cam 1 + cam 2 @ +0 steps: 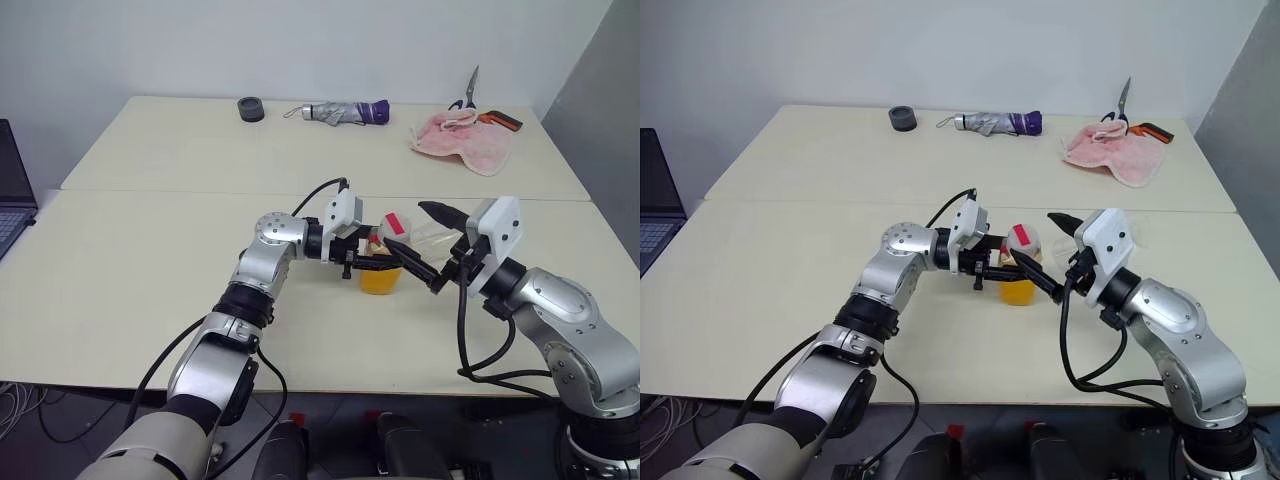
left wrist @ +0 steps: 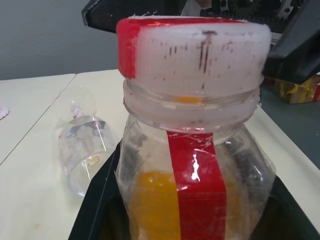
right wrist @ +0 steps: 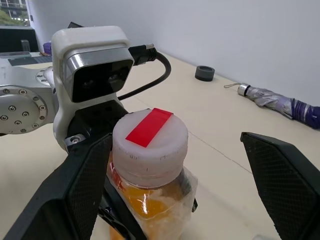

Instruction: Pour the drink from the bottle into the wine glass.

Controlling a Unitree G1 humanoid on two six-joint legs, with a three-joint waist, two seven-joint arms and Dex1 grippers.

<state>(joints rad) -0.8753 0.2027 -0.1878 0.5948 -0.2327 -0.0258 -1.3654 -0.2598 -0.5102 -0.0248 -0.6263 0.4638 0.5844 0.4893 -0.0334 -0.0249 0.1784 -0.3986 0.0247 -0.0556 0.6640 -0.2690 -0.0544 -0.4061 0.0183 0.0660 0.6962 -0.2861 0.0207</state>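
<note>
Head views: left gripper clamped on the bottle of orange drink at the table's near middle, right gripper fingers wide apart around its cap, left wrist view: wine glass lying on its side beyond the bottle, right wrist view: cap between spread fingers.

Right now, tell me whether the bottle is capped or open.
Capped. The bottle stands upright in the left gripper, its cap seated on the neck, red strip running over it.
</note>
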